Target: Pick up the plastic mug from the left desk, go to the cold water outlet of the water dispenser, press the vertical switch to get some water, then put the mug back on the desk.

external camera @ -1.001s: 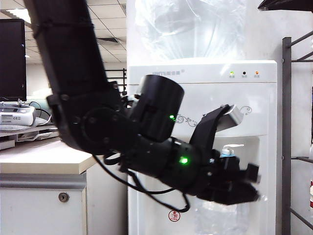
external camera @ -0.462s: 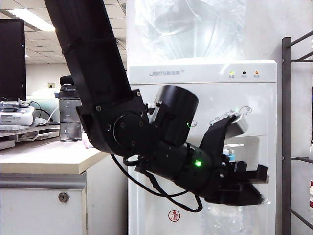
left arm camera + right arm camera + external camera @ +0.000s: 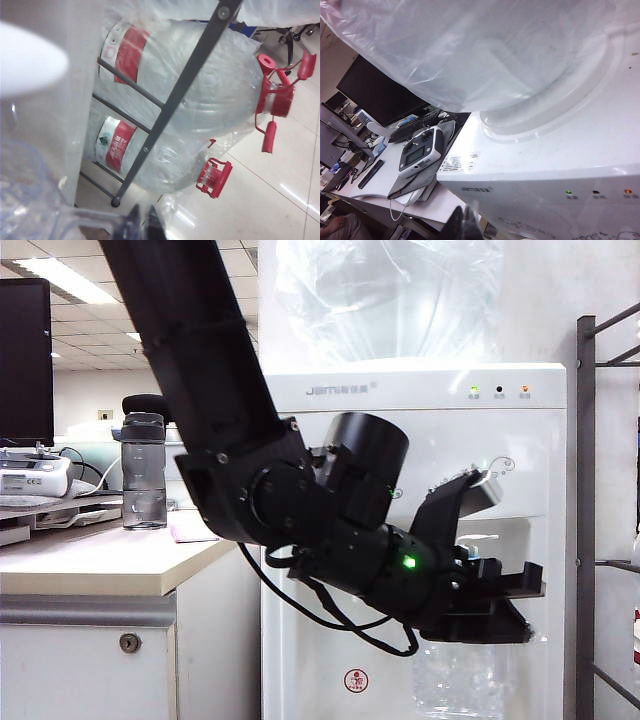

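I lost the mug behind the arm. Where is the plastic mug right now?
In the exterior view the plastic mug hangs low right, under the left gripper, shut on its handle, in the water dispenser recess below the taps.

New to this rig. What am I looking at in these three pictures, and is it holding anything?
It is a two-armed robot, each arm ending in a two-finger pincer. The exterior picture comes from a camera off the arms: the black left arm reaches in front of the tall white water dispenser, and its left pincer holds a clear bumpy plastic mug under the taps. A smoky-grey bottle stands on the beige desk. The left wrist camera shows the shut finger tips, the mug's clear handle and racked water jugs beyond. The right wrist camera looks down on the dispenser's top; the right pincer is shut and empty.
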